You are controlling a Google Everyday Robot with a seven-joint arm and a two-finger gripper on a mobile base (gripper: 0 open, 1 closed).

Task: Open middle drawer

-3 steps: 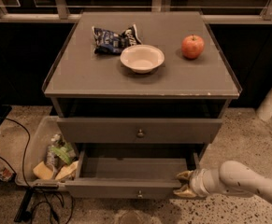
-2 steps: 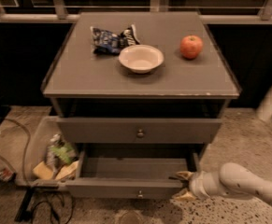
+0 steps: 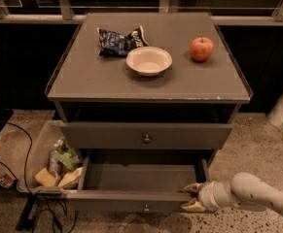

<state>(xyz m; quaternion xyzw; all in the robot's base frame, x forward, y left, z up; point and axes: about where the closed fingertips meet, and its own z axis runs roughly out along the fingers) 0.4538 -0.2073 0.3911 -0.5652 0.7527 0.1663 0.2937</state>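
Tool point(image 3: 190, 197) lower, at open middle drawer point(image 3: 131, 176)

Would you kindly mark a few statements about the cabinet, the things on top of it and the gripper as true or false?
1. The middle drawer is pulled out. True.
2. The gripper hovers over the apple. False: it is low down, at the front right corner of the middle drawer.
3. The apple lies inside the bowl. False: it stands on the cabinet top, to the right of the bowl and apart from it.
4. A chip bag lies on the cabinet top behind the bowl. True.
5. A bin with things in it stands on the floor to the left of the cabinet. True.
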